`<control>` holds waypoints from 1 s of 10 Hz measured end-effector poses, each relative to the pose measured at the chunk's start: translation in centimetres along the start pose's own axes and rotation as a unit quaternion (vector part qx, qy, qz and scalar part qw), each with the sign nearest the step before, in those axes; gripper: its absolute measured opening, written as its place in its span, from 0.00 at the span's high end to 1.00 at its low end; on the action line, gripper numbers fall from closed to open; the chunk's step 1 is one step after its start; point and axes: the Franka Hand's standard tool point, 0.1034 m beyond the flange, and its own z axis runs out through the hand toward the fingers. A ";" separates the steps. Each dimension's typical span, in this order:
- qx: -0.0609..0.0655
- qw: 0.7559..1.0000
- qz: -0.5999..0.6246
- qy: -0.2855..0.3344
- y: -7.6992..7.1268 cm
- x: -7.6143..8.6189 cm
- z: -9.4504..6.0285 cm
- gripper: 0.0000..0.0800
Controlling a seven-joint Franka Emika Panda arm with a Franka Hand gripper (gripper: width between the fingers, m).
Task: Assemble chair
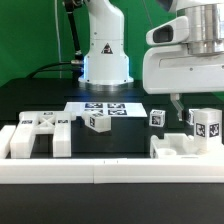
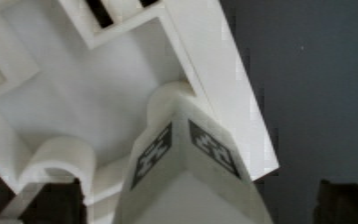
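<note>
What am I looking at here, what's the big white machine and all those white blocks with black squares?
The white machine is a robot arm on a black table. It is building a small chair from loose plastic parts. The wide picture comes from a camera off the arm, the close-up from a camera on its wrist. On the table lie white chair parts with black-and-white square tags, a small cube among them, and a flat, fixed marker board. A white rail borders the near edge. The gripper has its jaws apart over a tagged part; nothing looks held.
</note>
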 end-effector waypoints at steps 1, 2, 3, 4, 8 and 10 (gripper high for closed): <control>-0.001 0.999 -0.045 0.000 0.0 0.0 0.0 0.19; -0.001 0.997 -0.083 0.000 0.0 0.0 0.0 0.19; -0.004 0.992 -0.123 0.001 0.0 0.0 0.0 0.19; -0.004 0.987 -0.162 0.001 0.1 0.1 0.0 0.19; -0.005 0.971 -0.241 0.000 0.3 0.1 0.0 0.19; -0.005 0.971 -0.240 0.000 0.3 0.1 0.0 0.54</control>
